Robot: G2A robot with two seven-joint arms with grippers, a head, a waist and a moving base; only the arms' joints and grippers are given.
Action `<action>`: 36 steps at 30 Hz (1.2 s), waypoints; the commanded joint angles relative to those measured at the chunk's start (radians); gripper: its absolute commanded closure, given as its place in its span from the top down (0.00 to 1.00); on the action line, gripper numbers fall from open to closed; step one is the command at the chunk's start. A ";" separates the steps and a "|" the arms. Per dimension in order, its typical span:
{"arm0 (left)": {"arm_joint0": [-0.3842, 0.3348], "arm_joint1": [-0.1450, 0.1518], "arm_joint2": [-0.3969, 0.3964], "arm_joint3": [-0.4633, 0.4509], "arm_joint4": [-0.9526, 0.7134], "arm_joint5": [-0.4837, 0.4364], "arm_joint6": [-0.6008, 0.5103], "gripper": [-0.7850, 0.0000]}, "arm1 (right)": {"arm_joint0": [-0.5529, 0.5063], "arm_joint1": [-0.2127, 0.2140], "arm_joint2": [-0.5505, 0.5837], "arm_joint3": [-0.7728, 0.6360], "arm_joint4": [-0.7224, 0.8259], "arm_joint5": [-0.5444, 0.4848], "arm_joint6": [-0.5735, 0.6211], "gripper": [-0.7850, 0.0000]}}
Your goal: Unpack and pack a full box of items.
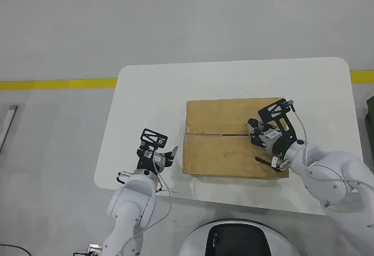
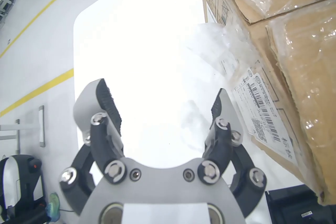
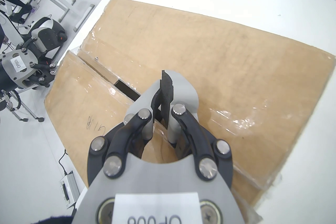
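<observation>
Closed cardboard box [image 1: 219, 137] on white table [image 1: 148, 96]. Flap seam lies directly under the fingers of the right gripper [image 1: 252, 130]. Box side stands just beside the fingers of the left gripper [image 1: 169, 155], not touching.

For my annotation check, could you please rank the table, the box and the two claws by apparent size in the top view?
1. Table
2. Box
3. Left claw and right claw: they look about alike, so I would not rank them.
</observation>
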 commanded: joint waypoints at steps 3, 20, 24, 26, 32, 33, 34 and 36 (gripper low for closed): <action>0.024 -0.001 0.003 -0.001 -0.046 0.008 0.011 1.00 | 0.003 0.000 0.009 0.002 -0.002 -0.007 0.006 0.00; 0.036 -0.011 0.082 -0.066 -0.146 0.035 -0.029 1.00 | 0.003 0.006 0.046 -0.023 -0.034 -0.052 0.058 0.00; 0.028 -0.011 0.076 -0.037 -0.168 0.049 -0.026 1.00 | 0.008 0.005 0.027 -0.020 -0.048 -0.065 0.070 0.00; 0.016 -0.010 0.071 -0.019 -0.165 0.033 -0.020 1.00 | 0.010 0.004 0.016 -0.015 -0.052 -0.062 0.071 0.00; -0.024 -0.012 0.040 0.027 -0.225 0.053 -0.008 1.00 | 0.019 0.000 -0.010 0.000 -0.067 -0.055 0.077 0.00; -0.030 -0.011 0.040 0.032 -0.239 0.042 -0.010 1.00 | 0.021 0.000 -0.013 0.003 -0.068 -0.054 0.080 0.00; -0.038 -0.011 0.041 0.035 -0.244 0.024 -0.012 1.00 | 0.023 -0.001 -0.017 0.005 -0.071 -0.055 0.085 0.00; -0.046 -0.009 0.040 0.039 -0.250 0.002 -0.011 1.00 | 0.026 -0.001 -0.021 0.009 -0.075 -0.055 0.089 0.00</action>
